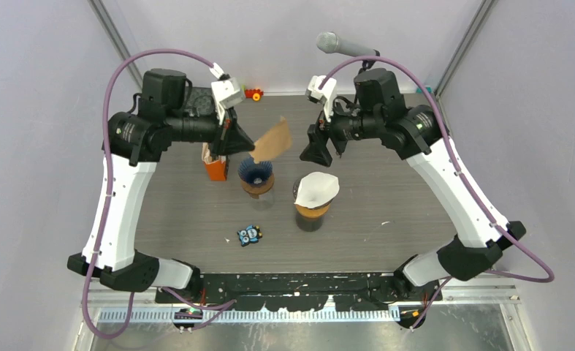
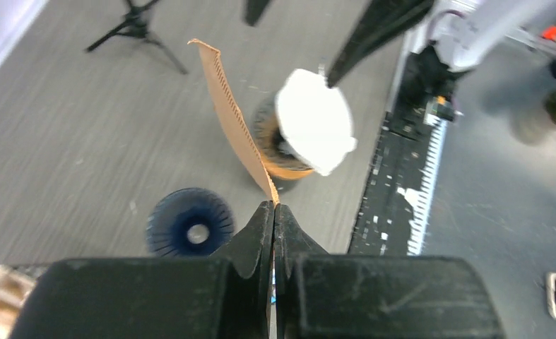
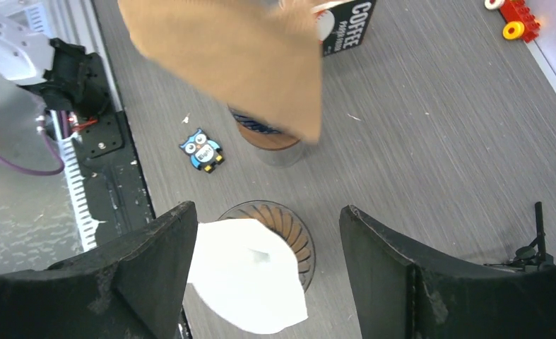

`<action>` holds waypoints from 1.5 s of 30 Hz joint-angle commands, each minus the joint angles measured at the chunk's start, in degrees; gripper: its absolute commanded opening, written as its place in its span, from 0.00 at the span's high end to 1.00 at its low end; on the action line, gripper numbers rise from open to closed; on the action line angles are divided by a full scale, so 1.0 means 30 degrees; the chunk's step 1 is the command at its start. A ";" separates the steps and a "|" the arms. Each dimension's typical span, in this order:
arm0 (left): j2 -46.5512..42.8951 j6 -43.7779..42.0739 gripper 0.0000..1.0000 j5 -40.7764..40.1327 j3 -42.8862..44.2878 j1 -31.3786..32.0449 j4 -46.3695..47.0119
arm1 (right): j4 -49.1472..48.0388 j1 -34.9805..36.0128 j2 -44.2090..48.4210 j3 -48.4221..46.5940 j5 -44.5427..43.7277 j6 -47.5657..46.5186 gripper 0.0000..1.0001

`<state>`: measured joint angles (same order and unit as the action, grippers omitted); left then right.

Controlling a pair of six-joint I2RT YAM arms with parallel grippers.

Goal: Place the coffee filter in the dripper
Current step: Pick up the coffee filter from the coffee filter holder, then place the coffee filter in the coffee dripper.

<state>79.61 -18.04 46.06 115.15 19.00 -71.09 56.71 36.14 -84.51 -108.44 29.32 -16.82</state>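
Reaching over the grey table point(image 1: 386, 183) from its near edge, both my arms bend inward toward the middle. A microphone point(image 1: 343, 46) juts in over the far edge, above my right arm.

Two drippers stand side by side near the table's centre, each on its own cup. The left one is the blue dripper point(image 1: 256, 172), ribbed inside and bare. The right one, a clear ribbed dripper point(image 3: 289, 226), has a white filter point(image 1: 317, 188) lying tilted across its rim, hanging over one side. An orange filter box point(image 1: 215, 167) stands just left of the blue dripper.

My left gripper point(image 2: 273, 208) is clenched, fingertips pressed together on the lower edge of the brown coffee filter point(image 1: 272, 140). The filter is up in the air, folded flat and standing nearly edge-on to my left wrist camera. From above it hangs just beyond and right of the blue dripper, touching neither dripper. It is not in the dripper.

My right gripper point(image 3: 268, 208) is spread wide and grips nothing. It hovers over the clear dripper, the white filter showing between its fingers.

A small owl figure point(image 1: 249, 235) lies on the table nearer to me than the blue dripper. A red and yellow toy brick point(image 1: 253, 93) sits at the far edge.
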 commanded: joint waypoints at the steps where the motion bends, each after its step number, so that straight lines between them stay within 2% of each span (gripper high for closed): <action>1: -0.0992 -0.0198 1.00 0.1944 -0.0716 0.1588 -0.0089 | -0.0072 -0.0066 0.2203 0.0226 0.1942 -0.0556 0.22; 10: -0.1025 -0.0784 1.00 0.2795 -0.1983 0.3736 -0.0351 | 0.1414 -0.0070 0.3057 0.1498 0.4551 -0.3395 0.22; 15: -0.0958 -0.1411 1.00 0.3153 -0.2457 0.4050 -0.0611 | 0.2373 -0.0039 0.2277 0.1160 0.5747 -0.4190 0.23; 23: -0.0577 -0.1823 1.00 0.3254 -0.2730 0.4350 -0.0856 | 0.2485 0.0131 0.1201 0.1253 0.6654 -0.4450 0.31; 26: -0.0492 -0.1953 1.00 0.3249 -0.2865 0.4388 -0.0822 | 0.2278 0.0197 0.1180 0.1313 0.7241 -0.4126 0.41; 34: -0.0340 -0.2044 1.00 0.2548 -0.2936 0.4388 0.0266 | 0.0602 0.0184 0.1716 0.2229 0.7950 -0.2063 0.97; 37: -0.0415 -0.1607 1.00 0.2106 -0.3012 0.4379 0.1384 | -0.0137 0.0185 0.1873 0.2550 0.7850 -0.1011 1.00; 41: -0.1011 0.0032 0.84 0.0687 -0.3700 0.4124 0.4233 | -0.1065 -0.0141 0.2054 0.2516 0.6990 0.0220 1.00; 45: -0.1892 0.1984 0.55 -0.0412 -0.4970 0.3082 0.7911 | -0.2072 -0.1095 0.2332 0.2490 0.7297 0.1773 0.99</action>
<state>77.38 -18.33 48.60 102.41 30.92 -60.97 56.62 35.29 -80.86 -100.49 50.46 -17.67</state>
